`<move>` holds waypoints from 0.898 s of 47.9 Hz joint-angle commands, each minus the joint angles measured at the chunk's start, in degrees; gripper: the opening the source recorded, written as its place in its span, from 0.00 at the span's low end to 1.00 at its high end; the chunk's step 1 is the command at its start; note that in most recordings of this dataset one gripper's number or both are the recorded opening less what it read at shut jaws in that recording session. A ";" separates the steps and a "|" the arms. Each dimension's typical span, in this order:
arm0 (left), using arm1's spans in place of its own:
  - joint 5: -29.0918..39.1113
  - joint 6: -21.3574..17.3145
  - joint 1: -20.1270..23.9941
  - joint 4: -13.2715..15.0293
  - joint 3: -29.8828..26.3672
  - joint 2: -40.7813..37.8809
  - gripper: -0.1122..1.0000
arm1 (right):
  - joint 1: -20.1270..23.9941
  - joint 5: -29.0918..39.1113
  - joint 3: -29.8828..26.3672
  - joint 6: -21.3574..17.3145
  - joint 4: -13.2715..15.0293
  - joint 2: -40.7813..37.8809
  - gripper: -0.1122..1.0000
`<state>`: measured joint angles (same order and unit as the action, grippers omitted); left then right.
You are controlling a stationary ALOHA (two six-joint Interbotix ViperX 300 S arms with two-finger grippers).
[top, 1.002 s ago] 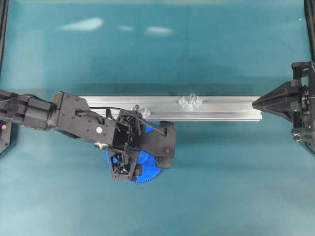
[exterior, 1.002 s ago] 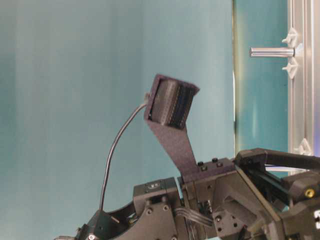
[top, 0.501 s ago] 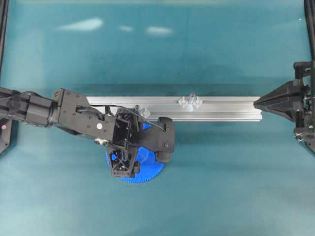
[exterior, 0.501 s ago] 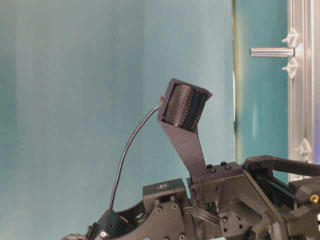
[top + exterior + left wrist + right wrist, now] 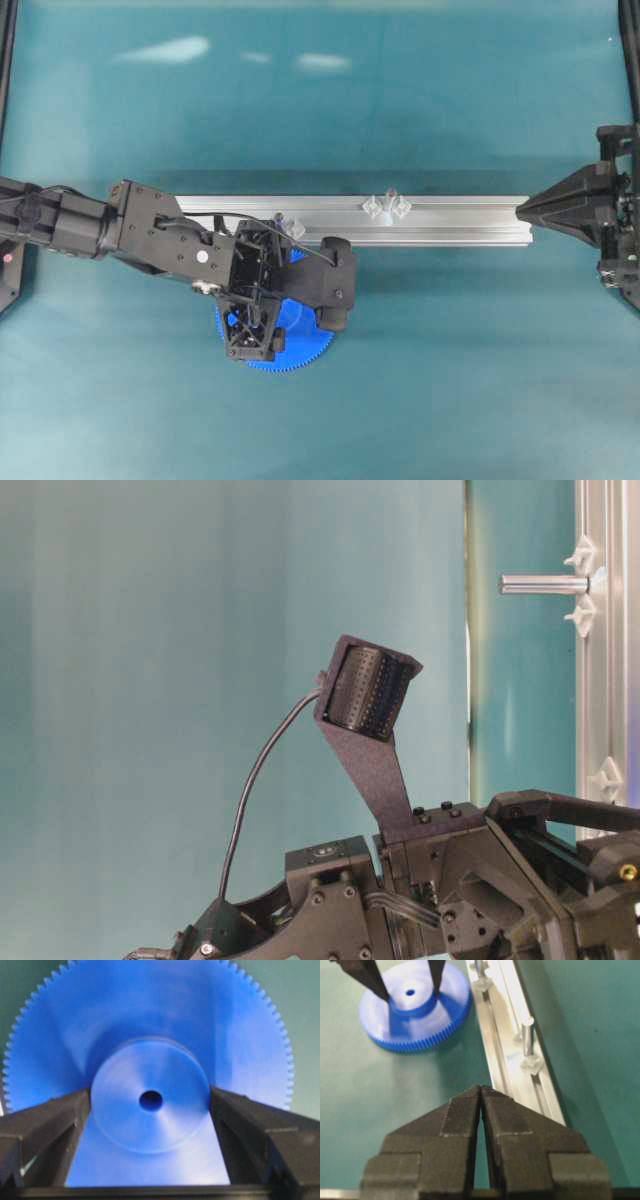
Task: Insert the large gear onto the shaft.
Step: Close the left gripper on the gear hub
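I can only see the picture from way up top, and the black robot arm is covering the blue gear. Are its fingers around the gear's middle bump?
Observer: Yes. In the left wrist view the left gripper has one finger on each side of the raised hub of the large gear, right up against it.
Operator: Is the gear lifted up?
Observer: No. The right wrist view shows the large gear lying flat on the green table.
Operator: Is the other robot hand open?
Observer: The right gripper is shut, holding nothing.
Operator: What does the shaft look like?
Observer: From the right wrist view, the shaft is an upright peg on the silver rail.
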<state>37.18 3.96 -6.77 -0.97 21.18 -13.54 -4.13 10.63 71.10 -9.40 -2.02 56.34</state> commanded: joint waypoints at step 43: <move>0.00 0.62 -1.67 -0.18 -2.46 2.29 0.79 | -0.18 -0.26 -0.18 -0.70 0.00 -0.35 0.21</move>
<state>37.27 4.75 -7.91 -1.05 20.57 -13.54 -4.13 10.63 71.63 -9.40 -2.02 56.34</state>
